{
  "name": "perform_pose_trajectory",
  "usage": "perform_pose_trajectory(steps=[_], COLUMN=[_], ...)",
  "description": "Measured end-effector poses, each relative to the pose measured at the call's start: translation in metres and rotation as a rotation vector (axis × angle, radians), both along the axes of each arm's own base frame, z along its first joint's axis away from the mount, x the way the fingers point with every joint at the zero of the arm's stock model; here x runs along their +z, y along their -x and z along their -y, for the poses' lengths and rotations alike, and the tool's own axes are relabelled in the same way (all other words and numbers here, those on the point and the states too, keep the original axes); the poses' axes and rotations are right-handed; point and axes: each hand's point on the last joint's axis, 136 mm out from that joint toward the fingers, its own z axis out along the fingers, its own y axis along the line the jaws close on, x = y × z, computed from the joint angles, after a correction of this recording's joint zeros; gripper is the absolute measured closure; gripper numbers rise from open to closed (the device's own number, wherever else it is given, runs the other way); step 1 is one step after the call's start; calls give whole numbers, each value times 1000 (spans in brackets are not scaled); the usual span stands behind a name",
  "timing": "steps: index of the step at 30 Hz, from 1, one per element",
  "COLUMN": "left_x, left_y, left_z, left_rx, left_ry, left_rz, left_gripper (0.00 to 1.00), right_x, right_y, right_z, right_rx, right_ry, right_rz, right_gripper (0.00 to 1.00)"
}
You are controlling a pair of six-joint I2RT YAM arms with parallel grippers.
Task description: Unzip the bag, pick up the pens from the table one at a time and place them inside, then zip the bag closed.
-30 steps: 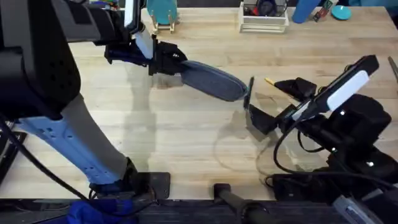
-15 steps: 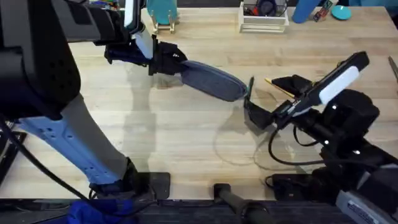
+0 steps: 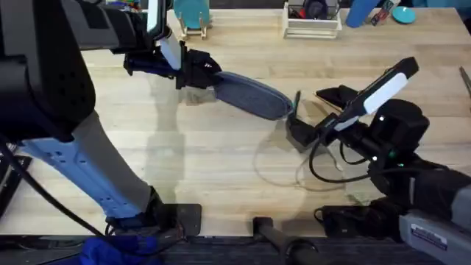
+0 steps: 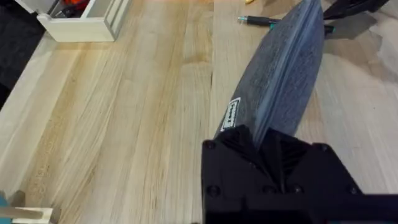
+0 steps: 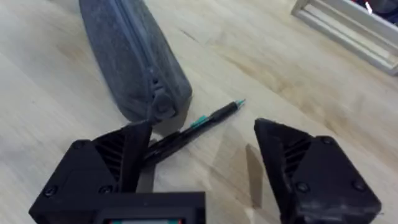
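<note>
The blue-grey bag (image 3: 249,96) was held over the light wooden counter (image 3: 221,162), a little left of the middle, running from far left to near right. The left gripper (image 3: 197,75) held it at its far-left end, the black fingers (image 4: 249,149) pinching the fabric just beside a small white label. In the left wrist view the bag (image 4: 283,68) stretched away from the fingers with its seam uppermost.

The right gripper (image 3: 298,131) hung low over the counter just beside the bag's near-right end, its fingers (image 5: 118,155) spread wide and holding nothing. In the right wrist view the rounded end of the bag (image 5: 134,59) showed its closed zipper with the pull at the tip, and a dark pen (image 5: 186,130) with a teal band lay on the wood touching or just beside that end, passing close by one finger. From overhead the pen (image 3: 296,99) showed as a thin dark stick at the bag's right tip. Whether the gripper touched the pen could not be told.

A second dark piece to the right, by the right arm, was one of the right gripper's fingers. At the far edge stood a white tray (image 3: 312,26) and a blue cylinder (image 3: 362,13).
</note>
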Motion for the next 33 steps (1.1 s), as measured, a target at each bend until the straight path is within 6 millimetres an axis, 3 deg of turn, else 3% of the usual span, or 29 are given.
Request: perform_pose_trajectory(steps=[7, 17, 33], left_x=[0, 0, 0], left_y=[0, 0, 0], left_z=[0, 0, 0], left_rx=[0, 0, 0], left_ry=[0, 0, 0], left_rz=[2, 2, 2], left_gripper=[959, 959, 959], right_x=[1, -11, 1], right_y=[-9, -2, -5], right_z=[-3, -17, -24], right_rx=[5, 67, 101], right_ry=[-6, 17, 34], right_rz=[36, 12, 84], right_gripper=[5, 5, 5])
